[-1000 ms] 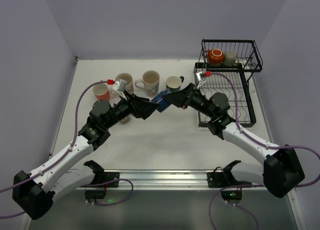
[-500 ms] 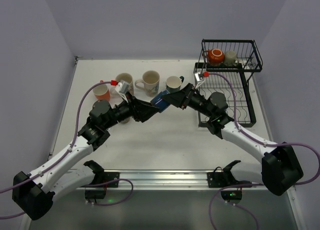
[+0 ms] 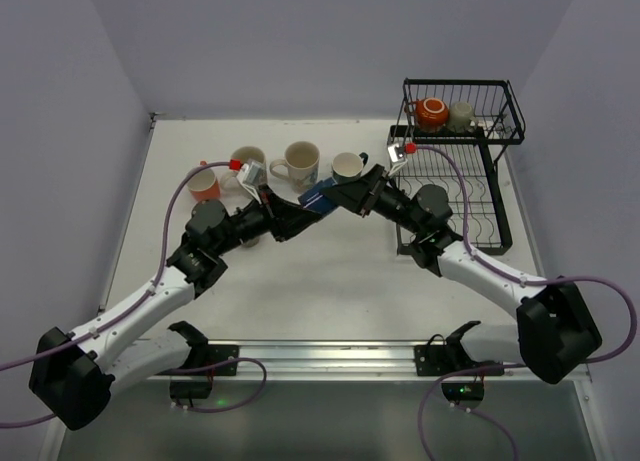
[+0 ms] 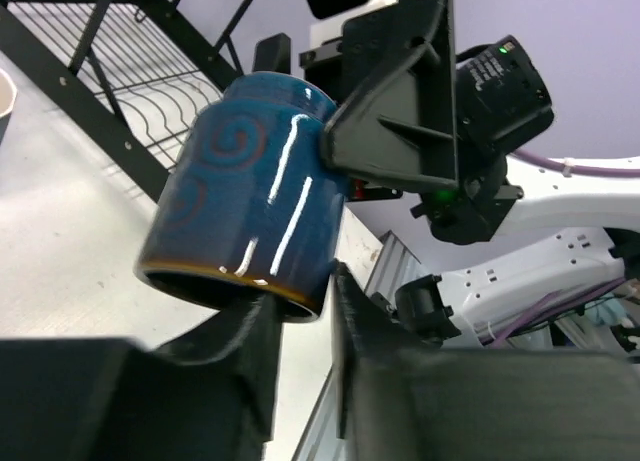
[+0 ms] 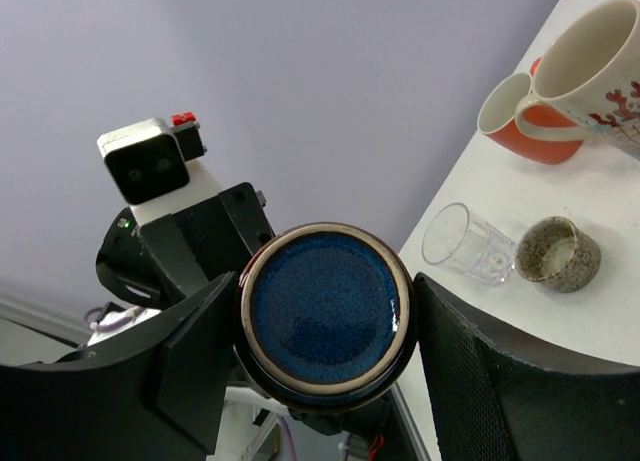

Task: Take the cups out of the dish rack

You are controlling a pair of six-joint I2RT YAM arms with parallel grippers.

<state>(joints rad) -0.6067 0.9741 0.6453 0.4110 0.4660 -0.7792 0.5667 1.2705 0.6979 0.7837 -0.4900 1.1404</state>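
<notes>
My right gripper [image 5: 325,326] is shut on the sides of a dark blue cup [image 5: 325,306], holding it on its side above the table [image 3: 330,271], left of the black dish rack [image 3: 478,176]. In the left wrist view the cup's [image 4: 250,201] mouth faces my left gripper [image 4: 305,301]. That gripper's narrowed jaws straddle the rim, one finger inside the mouth and one against the outer wall, with a gap still showing. An orange-red cup [image 3: 432,111] and a small cream cup [image 3: 461,113] sit in the rack's upper basket.
Several cups stand at the back of the table: orange [image 3: 204,184], cream [image 3: 250,163], patterned [image 3: 300,163] and one more [image 3: 348,166]. A clear glass [image 5: 465,243] and a small beige cup [image 5: 562,253] lie beneath the left arm.
My left gripper has moved in to the blue cup's mouth and its jaws have narrowed around the rim. The right gripper has held the cup almost still.
</notes>
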